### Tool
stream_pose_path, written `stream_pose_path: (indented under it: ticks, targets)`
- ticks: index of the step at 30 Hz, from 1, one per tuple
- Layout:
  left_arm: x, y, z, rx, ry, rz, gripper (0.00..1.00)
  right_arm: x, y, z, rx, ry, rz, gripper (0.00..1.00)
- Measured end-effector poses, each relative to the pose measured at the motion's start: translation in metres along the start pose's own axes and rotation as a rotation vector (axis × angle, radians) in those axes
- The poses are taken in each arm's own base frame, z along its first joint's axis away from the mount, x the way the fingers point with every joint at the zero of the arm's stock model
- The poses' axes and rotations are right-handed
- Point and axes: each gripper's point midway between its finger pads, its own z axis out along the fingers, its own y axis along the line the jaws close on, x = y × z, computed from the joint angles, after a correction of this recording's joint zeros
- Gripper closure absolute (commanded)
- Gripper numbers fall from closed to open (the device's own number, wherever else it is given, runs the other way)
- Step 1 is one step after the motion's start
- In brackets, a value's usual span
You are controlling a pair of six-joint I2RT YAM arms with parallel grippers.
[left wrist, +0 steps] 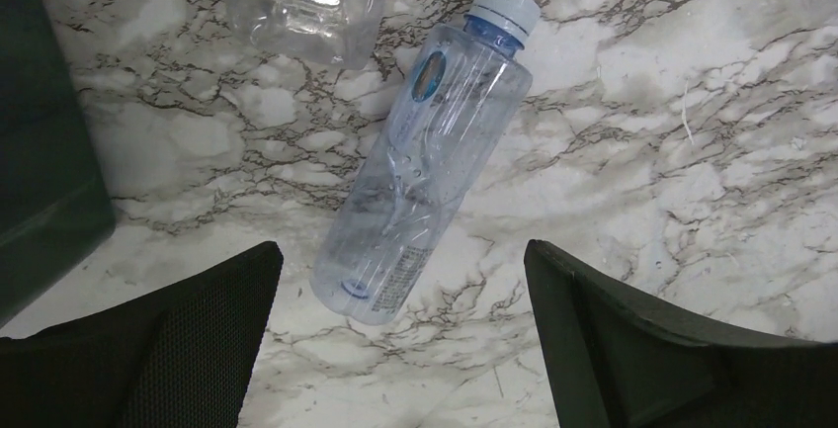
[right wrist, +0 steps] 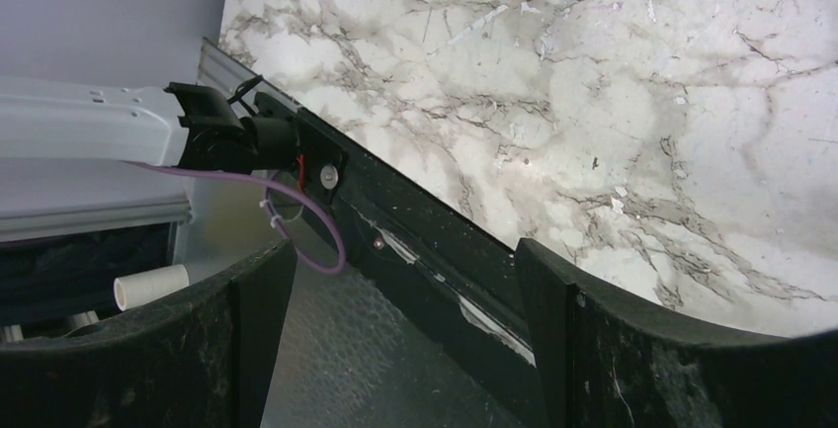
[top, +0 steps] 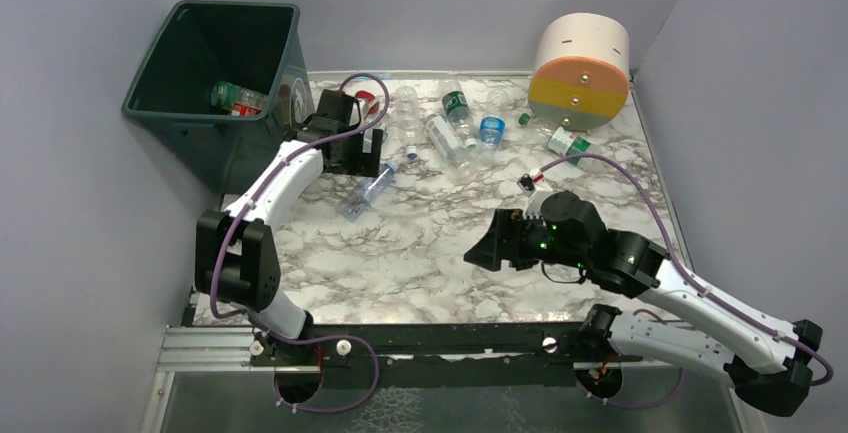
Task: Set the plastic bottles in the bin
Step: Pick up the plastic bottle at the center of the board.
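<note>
Left tool is spread wide and empty, hanging over a clear bottle with a pale blue cap that lies flat on the counter. Right tool has its jaws well apart with nothing between them, parked over the near counter edge and facing the rail.

The bin stands at the far left corner with a couple of bottles inside. The rest are scattered on the far half of the counter.

Risks:
- The bottle lies diagonally across the gap between the fingers. A straight close would likely hit it off-square, so it could spin or roll out.
- It is thin, clear plastic and looks empty. It could buckle or squirt out of the pads.
- A second clear bottle lies just past its cap end, and a sloppy descent may knock it.
- The bin wall is close beside the left finger, so the tool could clip it. The rim is tall, and a low carry could catch the bottle on it.

Hard to tell:
- How high the tool is above the bottle.
- The bin floor is mostly hidden by its own walls, so the count inside is unsure.
- A red item behind the left wrist is half covered, possibly a label.
- One green-label bottle is tucked against the big cream, orange and yellow cylinder.
- The right wrist view shows no bottles at all.
</note>
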Motion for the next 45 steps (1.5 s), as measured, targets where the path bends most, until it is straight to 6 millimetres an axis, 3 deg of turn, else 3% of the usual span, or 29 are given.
stream_pose_path:
  ticks: [7, 11, 14, 18, 30, 40, 45]
  targets:
    - [0.012, 0.001, 0.043, 0.009, 0.082, 0.013, 0.01, 0.002, -0.002, -0.004, -0.01, -0.009, 0.003, 0.15]
    - [0.034, 0.005, 0.075, 0.003, 0.178, 0.019, 0.01, 0.005, -0.004, -0.005, -0.011, -0.01, 0.007, 0.15]
    - [0.043, 0.006, 0.085, 0.001, 0.217, 0.023, 0.01, 0.007, -0.006, -0.005, -0.009, -0.008, 0.008, 0.15]
    - [0.043, 0.002, 0.087, 0.007, 0.212, 0.033, 0.05, 0.009, -0.009, -0.004, -0.005, -0.004, 0.009, 0.15]
    - [0.05, -0.015, 0.09, 0.032, 0.219, 0.055, 0.39, 0.009, -0.009, -0.004, -0.003, -0.003, 0.01, 0.15]
    - [0.049, -0.02, 0.085, 0.052, 0.212, 0.036, 0.4, 0.01, -0.009, -0.006, -0.009, -0.008, 0.011, 0.15]
    - [0.029, -0.029, 0.065, 0.085, 0.155, 0.027, 0.4, 0.009, -0.009, -0.006, -0.011, -0.01, 0.01, 0.15]
